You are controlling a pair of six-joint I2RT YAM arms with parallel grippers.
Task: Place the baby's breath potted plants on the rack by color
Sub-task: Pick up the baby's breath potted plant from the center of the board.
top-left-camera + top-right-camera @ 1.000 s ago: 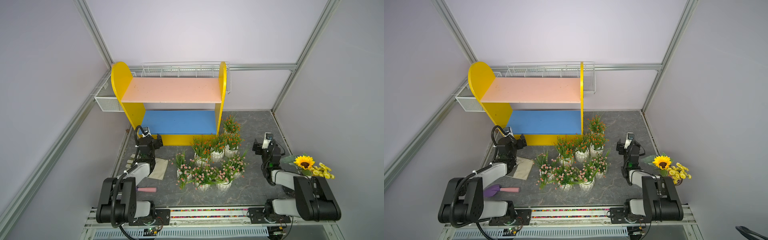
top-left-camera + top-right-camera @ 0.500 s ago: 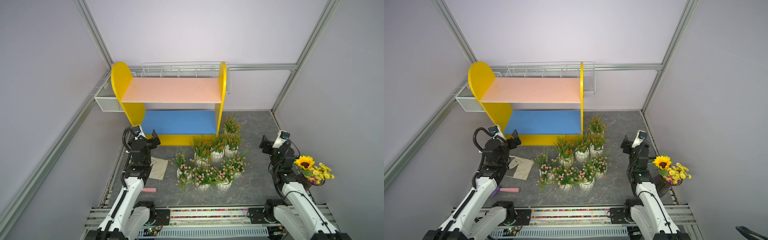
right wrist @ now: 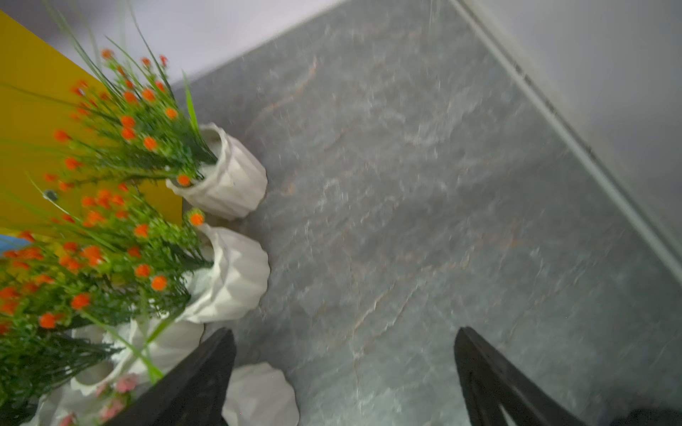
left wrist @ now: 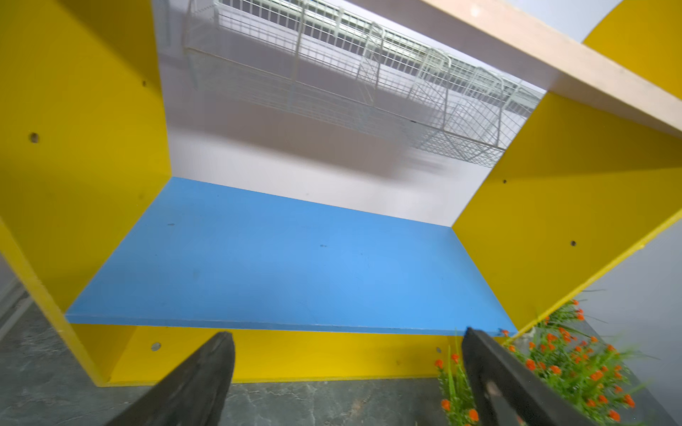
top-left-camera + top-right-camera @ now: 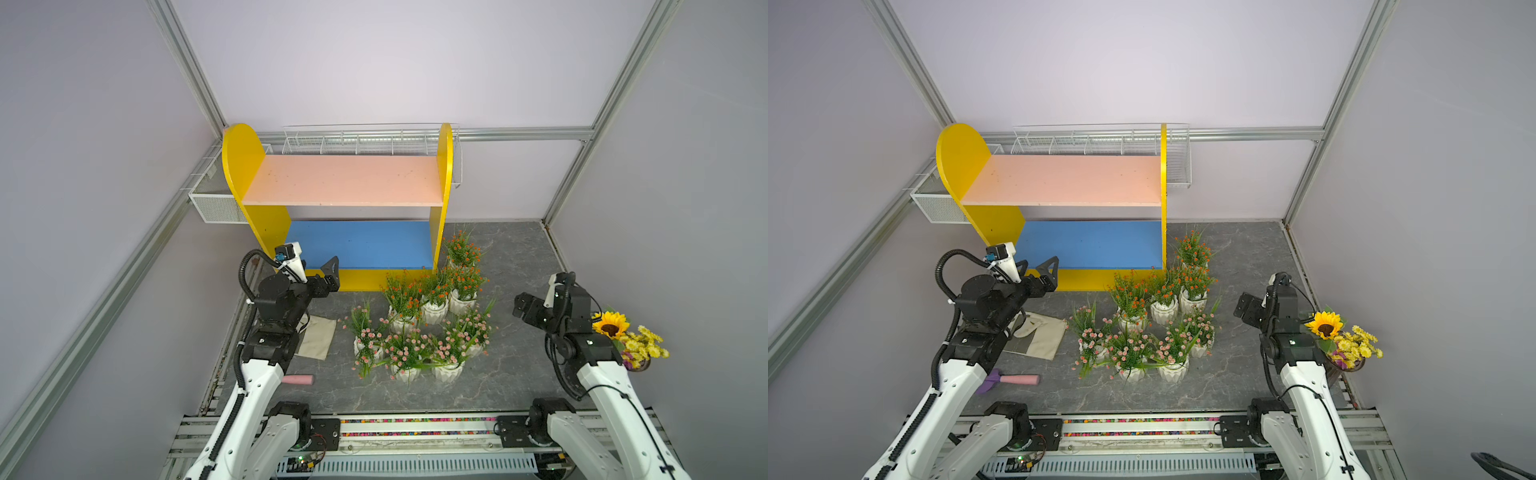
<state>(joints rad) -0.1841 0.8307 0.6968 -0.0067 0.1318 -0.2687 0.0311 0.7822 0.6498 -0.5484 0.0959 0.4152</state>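
The rack [image 5: 257, 216] stands at the back with its pink upper board [image 5: 345, 180] and blue lower board [image 5: 365, 243] both bare. The baby's breath potted plants stand on the floor in front of its right end: orange-blossomed ones [image 5: 436, 291] nearer the rack, pink ones [image 5: 415, 349] nearer me. My left gripper [image 5: 318, 272] hovers open before the rack's lower left front, nothing between its fingers [image 4: 206, 372]. My right gripper [image 5: 524, 305] is open above bare floor right of the plants; white pots [image 3: 232, 273] lie beside one finger [image 3: 199, 380].
A sunflower bouquet [image 5: 623, 336] sits by the right wall behind the right arm. A beige cloth [image 5: 318, 336] and a pink-handled tool [image 5: 1017, 379] lie on the floor by the left arm. White wire baskets [image 5: 365, 141] hang on the walls behind the rack.
Both arms have unfolded and risen from a low folded pose. The left gripper now faces the rack's lower shelf, the right one the floor beside the plants. Both stayed open.
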